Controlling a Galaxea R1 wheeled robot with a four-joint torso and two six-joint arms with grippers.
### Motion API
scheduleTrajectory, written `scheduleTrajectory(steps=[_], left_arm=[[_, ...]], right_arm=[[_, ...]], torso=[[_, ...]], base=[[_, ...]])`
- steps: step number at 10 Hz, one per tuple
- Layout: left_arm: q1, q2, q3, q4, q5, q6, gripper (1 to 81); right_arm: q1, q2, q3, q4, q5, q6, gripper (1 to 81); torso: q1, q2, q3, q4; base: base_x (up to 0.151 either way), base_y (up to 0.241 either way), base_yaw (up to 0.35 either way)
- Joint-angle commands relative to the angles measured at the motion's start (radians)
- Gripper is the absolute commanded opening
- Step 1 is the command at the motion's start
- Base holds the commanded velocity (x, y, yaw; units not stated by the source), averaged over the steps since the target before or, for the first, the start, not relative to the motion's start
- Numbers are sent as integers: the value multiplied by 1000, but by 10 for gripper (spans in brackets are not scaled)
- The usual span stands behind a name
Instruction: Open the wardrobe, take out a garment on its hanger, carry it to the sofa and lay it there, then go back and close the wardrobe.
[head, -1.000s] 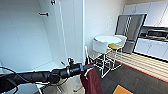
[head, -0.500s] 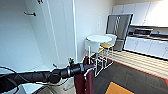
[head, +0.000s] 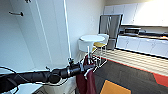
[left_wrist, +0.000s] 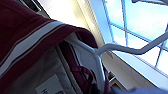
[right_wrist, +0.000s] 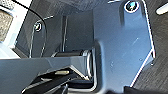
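Observation:
My left arm reaches in from the left in the head view, and its gripper (head: 88, 67) is shut on the thin white hanger (head: 88, 52). The maroon garment (head: 86, 82) hangs from it, below the gripper. In the left wrist view the garment (left_wrist: 22, 30) shows close up with its white trim, draped over the hanger (left_wrist: 100, 53). An open white door of the wardrobe (head: 53, 32) stands just behind the arm, at the left. The right wrist view does not show the right gripper's fingers clearly.
A round white table (head: 92, 38) with a yellow stool (head: 100, 45) and a white chair (head: 83, 46) stands just past the garment. Farther right are a steel fridge (head: 110, 27) and white kitchen cabinets (head: 142, 45). Dark carpet with an orange patch (head: 112, 87) lies ahead.
The whole head picture has slid left, so the camera has turned to the right. The arm with the hanging garment keeps its place in the picture.

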Motion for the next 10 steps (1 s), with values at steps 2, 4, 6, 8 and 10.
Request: scheduleTrajectory(steps=[2, 4, 6, 8, 10], left_arm=[[-173, 0, 40, 60, -99, 32, 10], [-173, 1, 42, 60, -99, 32, 10], [-173, 9, 45, 60, -99, 34, 10], [-173, 12, 47, 61, -99, 34, 10], [-173, 12, 47, 61, -99, 34, 10]], right_arm=[[33, 1, 2, -1, -45, 0, 811], [33, 0, 2, -1, -45, 0, 811], [33, 0, 0, -1, -45, 0, 811], [33, 0, -1, -1, -43, 0, 811], [28, 0, -3, -1, -40, 0, 811]], torso=[[0, 0, 0, 10], [0, 0, 0, 9], [0, 0, 0, 9], [0, 0, 0, 9], [0, 0, 0, 9]], base=[[0, 0, -281], [0, 0, -281], [0, 0, -281], [0, 0, -281], [0, 0, -281]])
